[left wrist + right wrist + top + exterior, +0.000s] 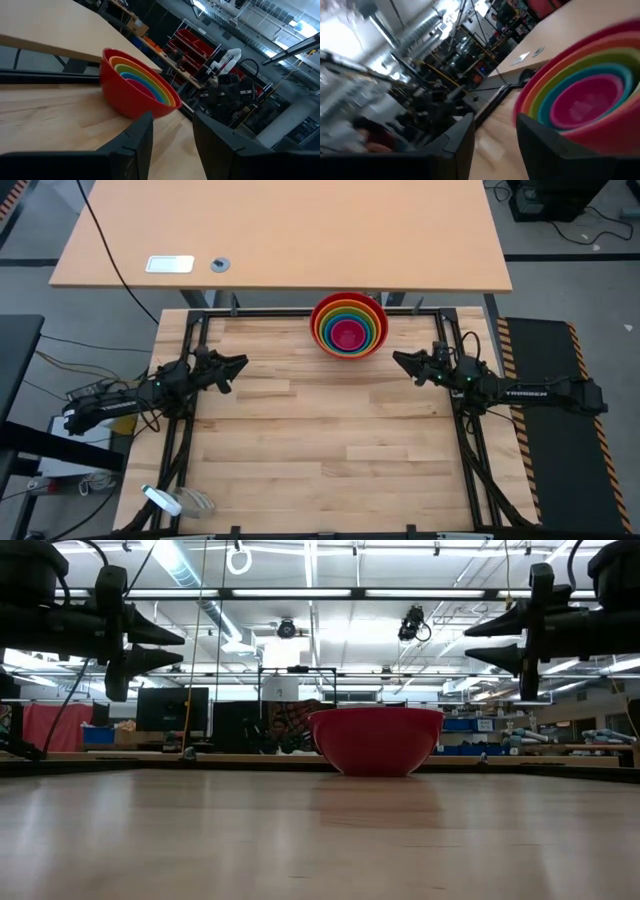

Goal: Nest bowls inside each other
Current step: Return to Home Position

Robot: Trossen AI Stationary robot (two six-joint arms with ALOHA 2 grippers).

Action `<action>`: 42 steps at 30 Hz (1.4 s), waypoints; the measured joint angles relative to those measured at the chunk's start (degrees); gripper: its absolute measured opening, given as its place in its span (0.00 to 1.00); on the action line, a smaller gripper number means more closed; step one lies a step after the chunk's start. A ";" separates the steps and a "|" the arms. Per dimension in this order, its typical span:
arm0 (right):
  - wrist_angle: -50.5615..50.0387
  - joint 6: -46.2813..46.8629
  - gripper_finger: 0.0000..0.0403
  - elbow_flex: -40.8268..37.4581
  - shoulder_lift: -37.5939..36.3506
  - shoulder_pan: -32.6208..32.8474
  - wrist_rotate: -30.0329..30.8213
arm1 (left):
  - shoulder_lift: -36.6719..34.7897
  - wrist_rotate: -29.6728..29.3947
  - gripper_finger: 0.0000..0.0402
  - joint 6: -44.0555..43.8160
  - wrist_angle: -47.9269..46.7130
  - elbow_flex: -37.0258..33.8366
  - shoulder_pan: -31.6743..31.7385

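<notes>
Five bowls (348, 327) nested, red outermost down to pink innermost, at 12 o'clock on the table (300, 442), near its far edge. Above the table, left pincer (240, 364) at 9 o'clock and right pincer (398, 359) at 3 o'clock, both with fingers apart, holding nothing.

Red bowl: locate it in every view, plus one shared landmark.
High view: red bowl, far edge of the table.
Low view: red bowl, centre.
Left wrist view: red bowl, ahead, mid-picture.
Right wrist view: red bowl, large, close ahead.
Landmark: tan desk behind it, not clear in low view.
</notes>
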 joint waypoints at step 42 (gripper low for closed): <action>-20.85 -38.65 0.38 0.00 -20.56 0.43 3.37 | -0.02 -0.02 0.35 -0.04 0.00 -0.04 0.00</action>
